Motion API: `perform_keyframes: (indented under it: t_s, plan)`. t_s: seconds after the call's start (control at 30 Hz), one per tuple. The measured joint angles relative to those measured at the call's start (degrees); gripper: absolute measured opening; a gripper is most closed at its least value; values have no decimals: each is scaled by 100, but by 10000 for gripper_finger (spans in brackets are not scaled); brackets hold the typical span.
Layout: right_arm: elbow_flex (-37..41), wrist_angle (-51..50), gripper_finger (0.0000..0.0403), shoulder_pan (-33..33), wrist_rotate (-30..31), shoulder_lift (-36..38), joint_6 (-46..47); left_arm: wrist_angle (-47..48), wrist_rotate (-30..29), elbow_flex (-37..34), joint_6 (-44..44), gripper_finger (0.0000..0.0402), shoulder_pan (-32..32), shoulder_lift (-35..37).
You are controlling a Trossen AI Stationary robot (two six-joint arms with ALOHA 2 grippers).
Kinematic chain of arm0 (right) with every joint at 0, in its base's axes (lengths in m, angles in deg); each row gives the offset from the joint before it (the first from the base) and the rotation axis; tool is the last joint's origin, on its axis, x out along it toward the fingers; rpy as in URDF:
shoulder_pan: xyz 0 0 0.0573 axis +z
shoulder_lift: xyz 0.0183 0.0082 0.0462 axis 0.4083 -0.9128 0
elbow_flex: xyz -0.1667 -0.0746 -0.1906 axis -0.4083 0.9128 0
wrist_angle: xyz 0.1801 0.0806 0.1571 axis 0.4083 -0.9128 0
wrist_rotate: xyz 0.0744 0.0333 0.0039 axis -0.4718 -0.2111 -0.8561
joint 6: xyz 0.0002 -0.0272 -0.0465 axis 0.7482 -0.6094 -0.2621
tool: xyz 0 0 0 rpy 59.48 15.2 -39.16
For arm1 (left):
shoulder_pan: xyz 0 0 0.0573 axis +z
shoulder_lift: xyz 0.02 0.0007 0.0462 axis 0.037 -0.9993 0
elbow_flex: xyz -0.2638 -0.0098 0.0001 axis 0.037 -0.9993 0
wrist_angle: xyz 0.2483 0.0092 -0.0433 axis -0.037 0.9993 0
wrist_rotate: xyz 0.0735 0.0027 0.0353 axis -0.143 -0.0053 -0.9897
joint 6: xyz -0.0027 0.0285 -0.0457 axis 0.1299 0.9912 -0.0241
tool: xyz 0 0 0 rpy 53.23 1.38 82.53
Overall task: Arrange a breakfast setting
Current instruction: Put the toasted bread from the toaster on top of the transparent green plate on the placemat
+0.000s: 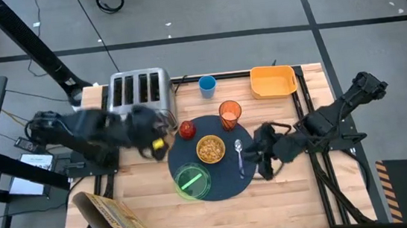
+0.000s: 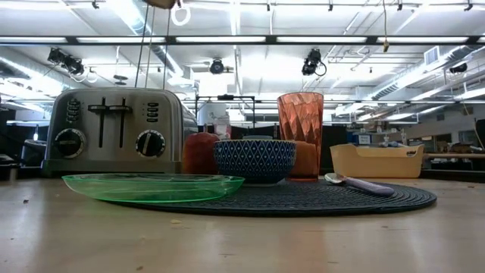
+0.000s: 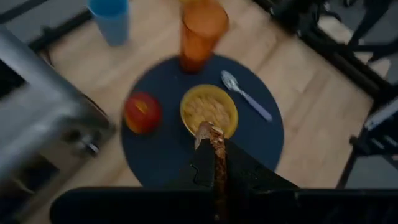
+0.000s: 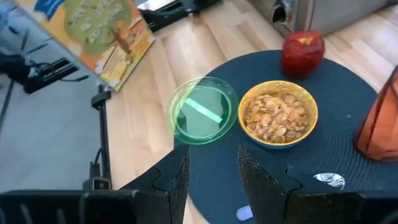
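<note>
Left gripper [image 3: 217,146] is clamped on the toast slice [image 3: 217,155]; next it goes on the empty green plate [image 1: 191,180]. Right gripper [image 4: 214,163] waits open.

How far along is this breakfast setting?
Done: cereal-filled bowl, silver spoon, orange tumbler, red apple and empty translucent green plate sit on the round navy mat. In hand: left gripper grips a brown toast slice. Left: toast onto the plate.

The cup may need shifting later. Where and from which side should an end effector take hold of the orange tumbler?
Grip the orange tumbler across its upper wall, coming straight down from above. It stands upright and tapers wider toward the rim, and the cereal bowl and red apple crowd its base, so a low side approach looks cramped.
</note>
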Motion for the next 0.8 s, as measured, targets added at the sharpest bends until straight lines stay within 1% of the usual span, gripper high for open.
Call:
perform_keyframes:
  t_s: [0.1, 0.17, 0.27, 0.37, 0.43, 0.6, 0.67, 0.8]
  plan:
    - [-1, -48, 144, 340, 304, -28, 5, -320, -348, -299, -401, 17, -671, -238]
    - [0, -38, 144, 569, 462, -52, 45, -574, -457, -402, -448, 17, -991, -504]
    - [0, 315, 144, 913, 533, -61, 38, -723, -604, -369, -364, 16, -1356, -989]
    - [-3, 885, 144, 1312, 565, -80, -104, -773, -673, -269, -262, 16, -1620, -1438]
    - [-67, 1022, 144, 1551, 686, -152, -52, -783, -724, -223, -264, 15, -1759, -1715]
    - [-628, 682, 144, 1902, 1008, -566, 326, -793, -1055, -203, -186, 15, -1944, -2347]
    - [-902, 565, 144, 1975, 1092, -803, 444, -830, -1245, -199, 57, 15, -1942, -2596]
    - [-1273, 399, 144, 2068, 1097, -1170, 671, -830, -1374, -199, 324, 15, -1875, -3069]
